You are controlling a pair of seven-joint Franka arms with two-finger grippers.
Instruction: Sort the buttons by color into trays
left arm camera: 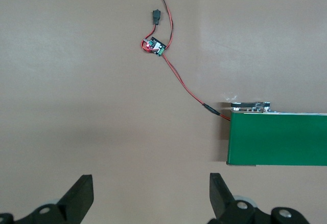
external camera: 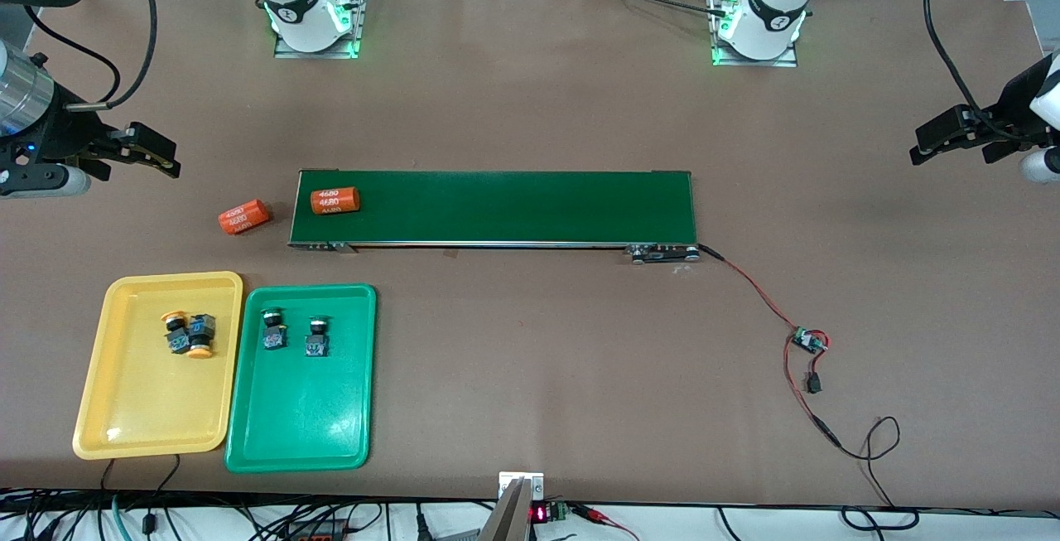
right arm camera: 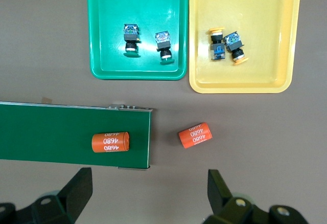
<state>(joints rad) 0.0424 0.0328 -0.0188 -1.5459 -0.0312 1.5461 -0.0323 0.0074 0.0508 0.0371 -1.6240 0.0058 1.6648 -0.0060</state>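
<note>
Looks sorted: yellow buttons (external camera: 189, 335) in the yellow tray (external camera: 124, 408), green buttons (external camera: 293, 332) in the green tray (external camera: 290, 433) (right gripper (external camera: 132, 156) is closer), left gripper (external camera: 952, 139) idle, both spread apart.

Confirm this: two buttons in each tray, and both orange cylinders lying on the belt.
Not quite. Only one cylinder lies on the belt; the other cylinder lies on the table beside the belt's end, as the front view shows. Each tray does hold two buttons.

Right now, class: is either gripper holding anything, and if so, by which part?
Nothing is held. The left gripper hangs open over bare table; the right gripper hangs open above the orange cylinders. All four buttons lie in the trays.
</note>
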